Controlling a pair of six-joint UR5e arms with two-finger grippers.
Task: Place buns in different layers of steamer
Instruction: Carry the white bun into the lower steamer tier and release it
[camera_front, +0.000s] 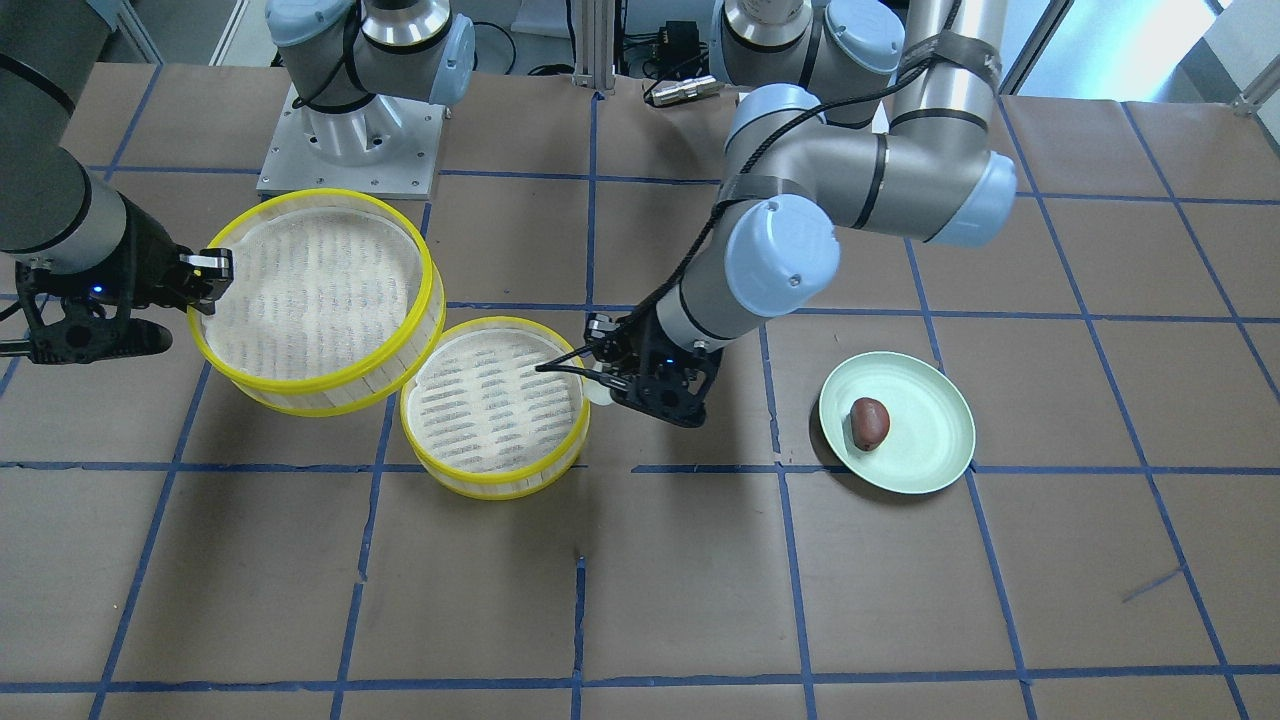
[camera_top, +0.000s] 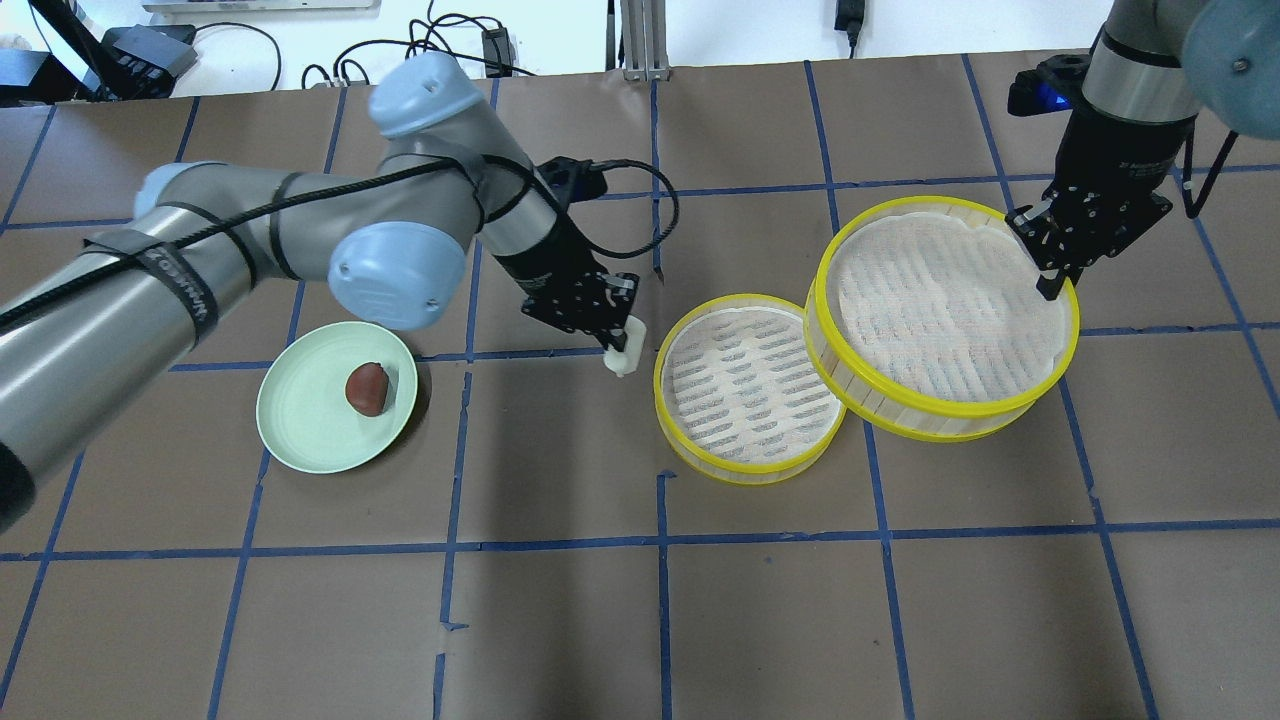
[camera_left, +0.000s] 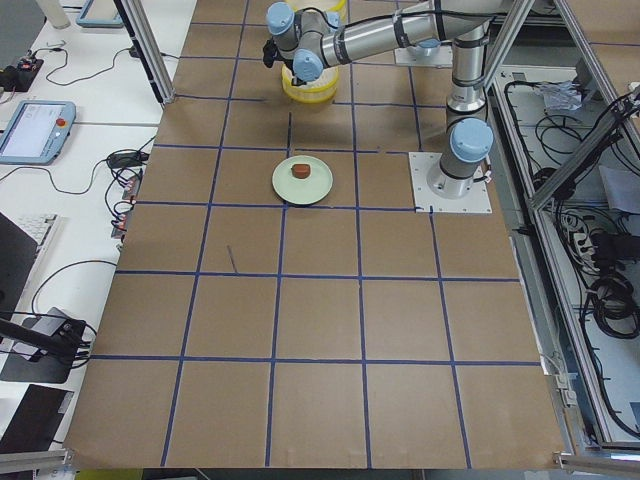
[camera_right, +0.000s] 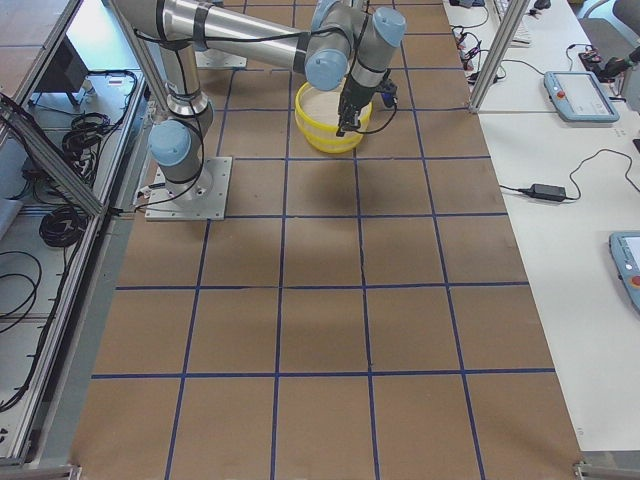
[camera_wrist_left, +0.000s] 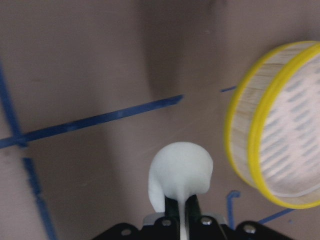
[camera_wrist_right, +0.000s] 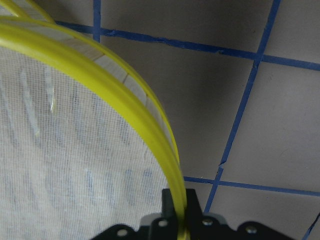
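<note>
Brown paper gridded with blue tape covers the bench (camera_top: 640, 600), where the lower layer (camera_top: 745, 390) of the steamer rests. Just outside that layer's yellow rim, on its plate side, the left end effector (camera_top: 617, 345) is closed tight on the white bun (camera_top: 623, 360), which pokes out beyond the fingertips, clear of the bench. On the lower layer's other side, the right end effector (camera_top: 1050, 280) pinches the rim of the upper layer (camera_top: 940, 300), held raised and overlapping the lower layer's edge. Well apart from the lower layer, beyond the left end effector, the brown bun (camera_top: 367, 388) lies on a pale green plate (camera_top: 300, 430).
</note>
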